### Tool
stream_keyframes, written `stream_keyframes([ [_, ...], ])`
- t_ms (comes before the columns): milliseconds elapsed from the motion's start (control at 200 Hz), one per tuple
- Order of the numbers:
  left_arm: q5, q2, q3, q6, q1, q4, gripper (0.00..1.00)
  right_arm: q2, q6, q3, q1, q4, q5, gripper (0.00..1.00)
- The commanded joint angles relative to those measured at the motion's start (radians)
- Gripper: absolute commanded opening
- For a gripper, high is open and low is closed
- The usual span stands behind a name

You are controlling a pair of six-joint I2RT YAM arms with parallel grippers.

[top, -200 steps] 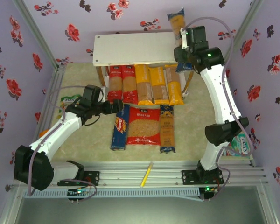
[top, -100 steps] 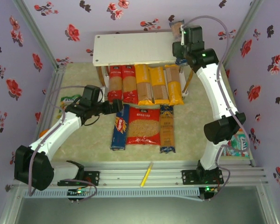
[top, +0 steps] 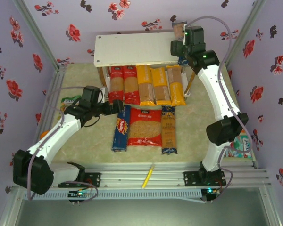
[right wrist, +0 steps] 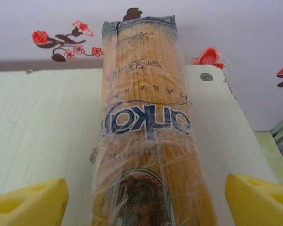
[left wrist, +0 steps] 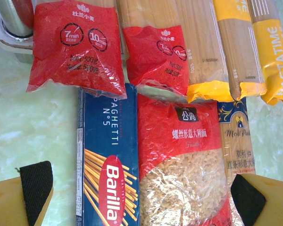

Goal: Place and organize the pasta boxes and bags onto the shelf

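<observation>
The right gripper (right wrist: 146, 188) is open wide. A long spaghetti bag (right wrist: 144, 132) lies on top of the shelf (right wrist: 37, 122) between its fingers. The left gripper (left wrist: 142, 188) is wide too, over the blue box (left wrist: 106, 160) in front of the shelf.

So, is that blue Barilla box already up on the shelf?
No, the blue Barilla box lies flat on the table in front of the shelf, beside the wide red bag.

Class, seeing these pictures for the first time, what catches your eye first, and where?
A blue-ended spaghetti bag lies on the right end of the white shelf's top, the right arm's jaws open either side of it. Under that top sits a row of red and yellow bags, with a dark-blue Barilla box and wide red bag on the table in front.
</observation>
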Motion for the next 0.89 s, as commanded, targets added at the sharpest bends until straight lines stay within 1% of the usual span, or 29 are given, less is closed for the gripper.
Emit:
stream_keyframes([
  [0,0.003,-0.031,-0.015,0.006,0.008,-0.003,1.0,-0.048,0.024,-0.041,-0.008,0.079,-0.01,0.9],
  [135,-0.005,-0.055,-0.039,0.004,0.011,0.016,1.0,-0.085,0.034,-0.04,-0.008,0.134,0.0,0.91],
  [275,-0.039,-0.088,-0.076,0.01,0.012,0.028,1.0,-0.153,0.041,-0.067,-0.008,0.187,0.024,0.91],
  [395,-0.06,-0.12,-0.131,0.015,0.012,0.058,1.0,-0.263,0.052,-0.16,-0.007,0.229,0.023,0.9],
  [515,-0.063,-0.144,-0.182,0.013,-0.003,0.074,1.0,-0.412,0.077,-0.288,0.019,0.167,0.004,0.87],
  [590,-0.091,-0.163,-0.214,0.014,-0.021,0.066,1.0,-0.537,0.088,-0.422,0.076,0.126,0.022,0.85],
  [690,-0.131,-0.191,-0.261,0.013,-0.048,0.063,1.0,-0.758,0.115,-0.642,0.212,0.085,0.081,0.85],
  [725,-0.143,-0.199,-0.279,0.009,-0.06,0.067,1.0,-0.824,0.148,-0.706,0.263,0.053,0.126,0.84],
  [795,-0.162,-0.208,-0.312,-0.002,-0.091,0.08,0.99,-0.929,0.243,-0.797,0.349,-0.056,0.176,0.81],
  [890,-0.196,-0.194,-0.336,-0.018,-0.141,0.077,1.0,-1.031,0.389,-0.916,0.43,-0.174,0.188,0.79],
])
